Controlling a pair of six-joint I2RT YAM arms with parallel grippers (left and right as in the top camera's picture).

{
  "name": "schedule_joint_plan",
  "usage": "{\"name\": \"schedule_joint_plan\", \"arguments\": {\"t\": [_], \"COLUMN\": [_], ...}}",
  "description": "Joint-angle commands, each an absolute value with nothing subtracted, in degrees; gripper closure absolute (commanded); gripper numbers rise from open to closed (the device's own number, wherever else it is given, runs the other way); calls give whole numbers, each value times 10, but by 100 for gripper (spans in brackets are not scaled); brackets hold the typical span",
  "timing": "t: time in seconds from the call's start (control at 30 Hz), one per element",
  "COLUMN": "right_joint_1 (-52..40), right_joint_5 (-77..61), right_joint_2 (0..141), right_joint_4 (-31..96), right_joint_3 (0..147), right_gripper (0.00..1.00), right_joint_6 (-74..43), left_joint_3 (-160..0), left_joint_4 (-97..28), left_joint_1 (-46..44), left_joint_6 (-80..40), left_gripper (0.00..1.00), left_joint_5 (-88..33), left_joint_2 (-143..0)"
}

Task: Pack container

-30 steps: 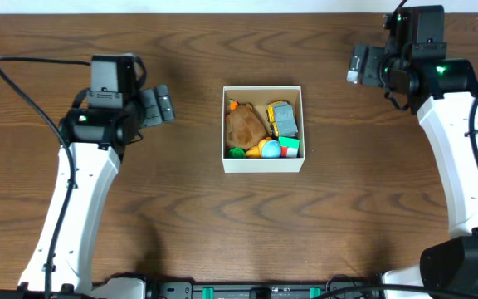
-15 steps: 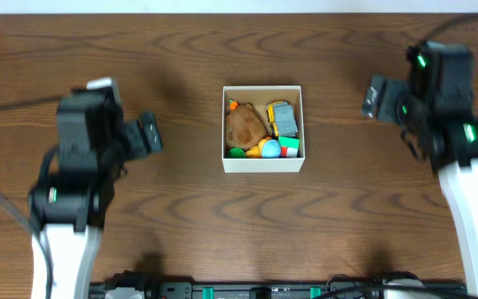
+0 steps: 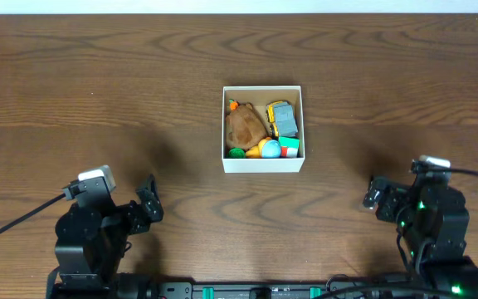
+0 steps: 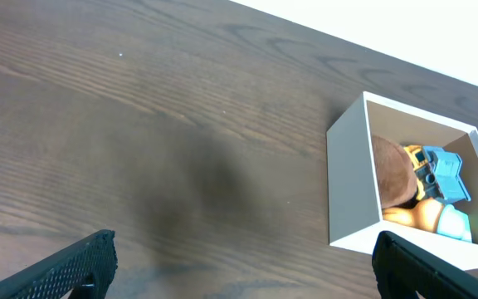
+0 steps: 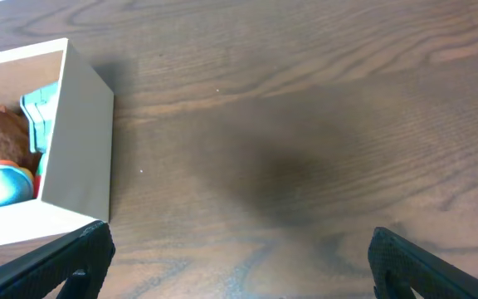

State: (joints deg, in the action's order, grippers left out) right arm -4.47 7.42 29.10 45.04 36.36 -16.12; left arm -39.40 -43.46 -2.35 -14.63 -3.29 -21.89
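The container (image 3: 263,164) is a small white-walled open box at the table's middle. It holds a brown plush toy (image 3: 244,124), a grey and yellow toy (image 3: 282,118) and small coloured pieces (image 3: 269,149). It also shows in the left wrist view (image 4: 351,191) and the right wrist view (image 5: 80,141). My left gripper (image 3: 148,205) is open and empty near the front left edge, well away from the box. My right gripper (image 3: 375,195) is open and empty near the front right edge. The left jaws (image 4: 243,266) and the right jaws (image 5: 239,262) show only bare wood between them.
The dark wooden table (image 3: 139,83) runs under everything. A black rail with green parts (image 3: 256,291) lies along the front edge between the two arm bases.
Both arms have drawn back from beside the container to the table's front edge. The container and its toys have not moved.
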Motion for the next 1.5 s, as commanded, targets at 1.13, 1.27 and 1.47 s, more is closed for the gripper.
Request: {"name": "schedule_joint_plan", "arguments": {"t": [1.13,1.27,1.47], "right_joint_1": [-43,-43,-47], "right_joint_5": [38,29,26], "right_joint_2": [80,24,13], "right_joint_4": [333,255,107], "right_joint_3": [189,128,59], "right_gripper": [1,1,1], "right_joint_6": [-119,-115,-79], "left_joint_3": [-389,-389,-389], "left_joint_4": [-433,-433,-433], "left_joint_1": [-22,-22,-22], "left_joint_6": [-157,-158,-157], "left_gripper": [2,2,2], "left_joint_5": [-39,-39,-39], "left_joint_2": [-216,-216,-216]}}
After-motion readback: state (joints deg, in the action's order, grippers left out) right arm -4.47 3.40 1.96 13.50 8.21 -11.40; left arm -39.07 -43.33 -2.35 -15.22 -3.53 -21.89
